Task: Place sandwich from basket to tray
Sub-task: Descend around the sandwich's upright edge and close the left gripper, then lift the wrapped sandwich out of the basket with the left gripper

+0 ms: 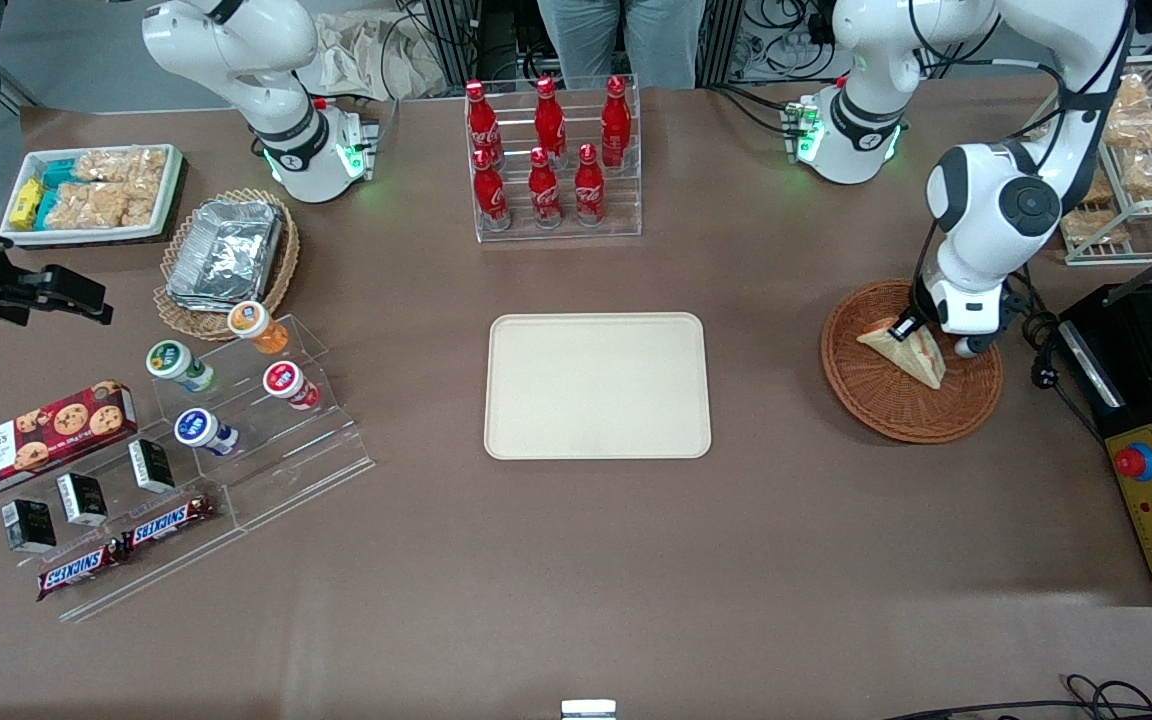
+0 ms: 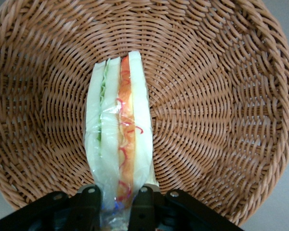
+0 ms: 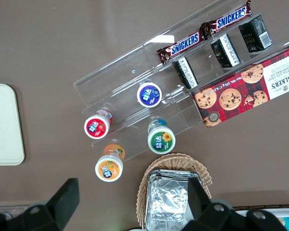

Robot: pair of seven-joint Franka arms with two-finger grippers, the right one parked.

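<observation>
Jaws of gripper (image 2: 118, 204) pinch sandwich (image 2: 118, 144) edge, inside basket (image 2: 221, 96); tray (image 1: 597, 386) bare.

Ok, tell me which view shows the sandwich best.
The left wrist view: the sandwich stands on edge in the basket, layers plain, the gripper closed on its end. The front view shows only a small wedge; the right wrist view shows none of it.

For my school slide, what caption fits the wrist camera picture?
Gripper pinching a wrapped sandwich inside the wicker basket.
</observation>
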